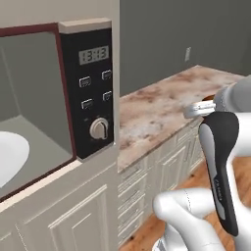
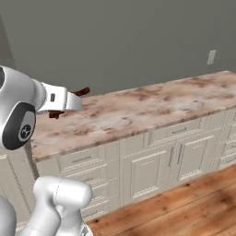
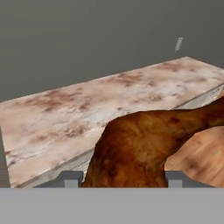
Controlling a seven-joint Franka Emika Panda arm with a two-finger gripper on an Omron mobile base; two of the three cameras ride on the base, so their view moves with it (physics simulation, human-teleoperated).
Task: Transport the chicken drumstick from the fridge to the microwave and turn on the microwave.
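Observation:
My gripper [image 3: 120,178] is shut on the chicken drumstick [image 3: 140,140], a reddish-brown lumpy piece that bulges up between the two fingertips in the hand view. In the right base view the hand [image 2: 62,102] hangs over the left end of the counter, with brown ends of the drumstick [image 2: 82,91] sticking out beside it. The microwave [image 1: 93,93] is on the left of the left base view. It stands open, showing its grey interior and the white round plate [image 1: 10,152]. The gripper [image 1: 198,109] is to the right of it, well apart. The fridge is out of view.
A mottled tan counter [image 2: 152,103] runs along the grey wall, with white cabinets and drawers [image 2: 152,166] below and a wood floor [image 2: 184,207]. The microwave's black control panel has buttons and a round knob [image 1: 99,128]. A wall outlet [image 2: 211,56] sits above the counter.

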